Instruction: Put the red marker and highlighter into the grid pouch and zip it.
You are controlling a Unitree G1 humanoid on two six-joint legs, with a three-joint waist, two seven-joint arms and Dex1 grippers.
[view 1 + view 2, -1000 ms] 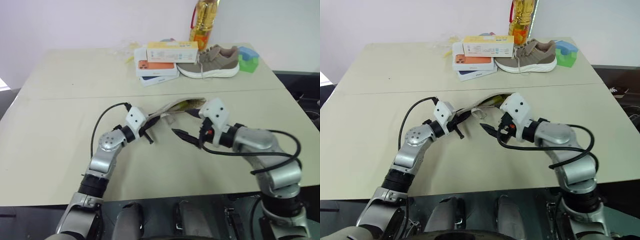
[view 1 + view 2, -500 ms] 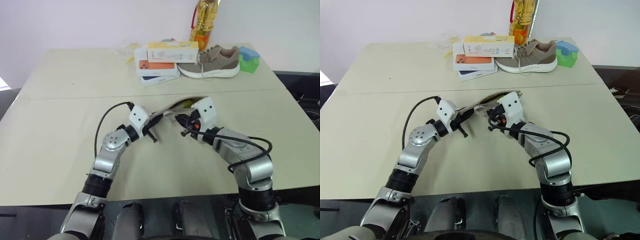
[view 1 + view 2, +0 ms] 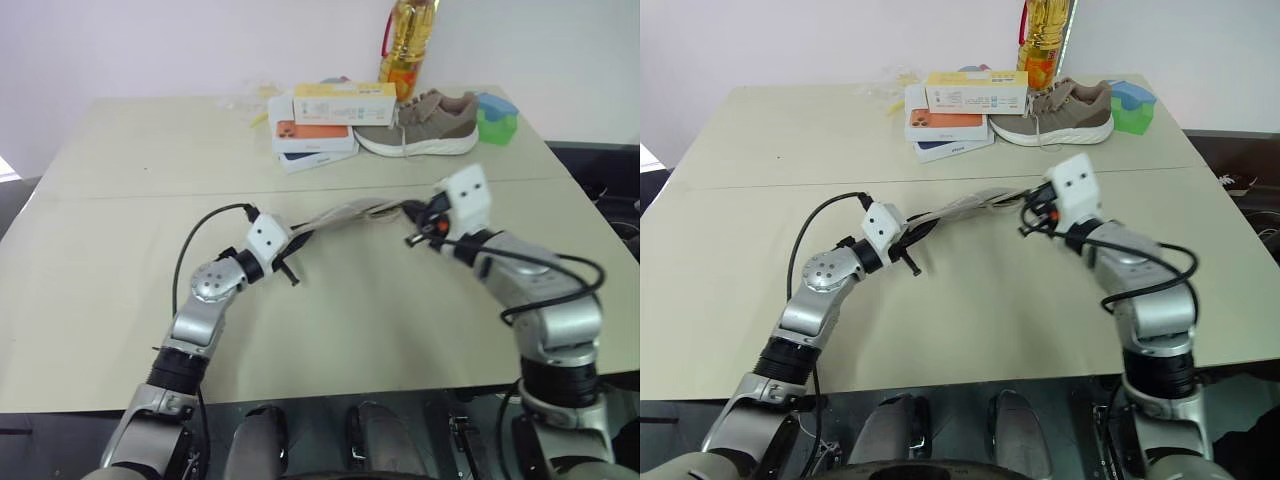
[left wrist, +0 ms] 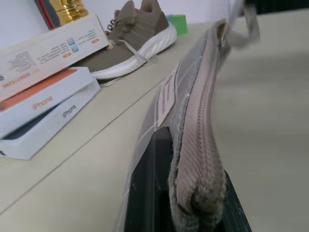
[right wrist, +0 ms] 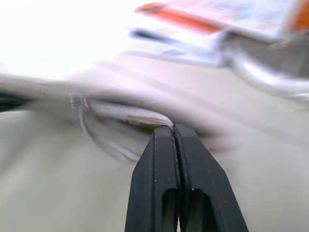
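Note:
The grid pouch hangs stretched between my two grippers just above the table, its zipper edge up and its mouth drawn together. My left gripper is shut on the pouch's left end; the left wrist view shows the zipper band and the white label running away from its fingers. My right gripper is shut on the zipper pull at the pouch's right end, with the pull's loop hanging beside it. The red marker and the highlighter are hidden.
At the back of the table stand stacked phone boxes, a brown shoe, a green block and a bottle of oil. A seam crosses the table behind the pouch.
My right gripper went from open to shut on the zipper pull and moved right with it, drawing the pouch's mouth together. Only a little of the yellow inside still shows. My left gripper kept its hold.

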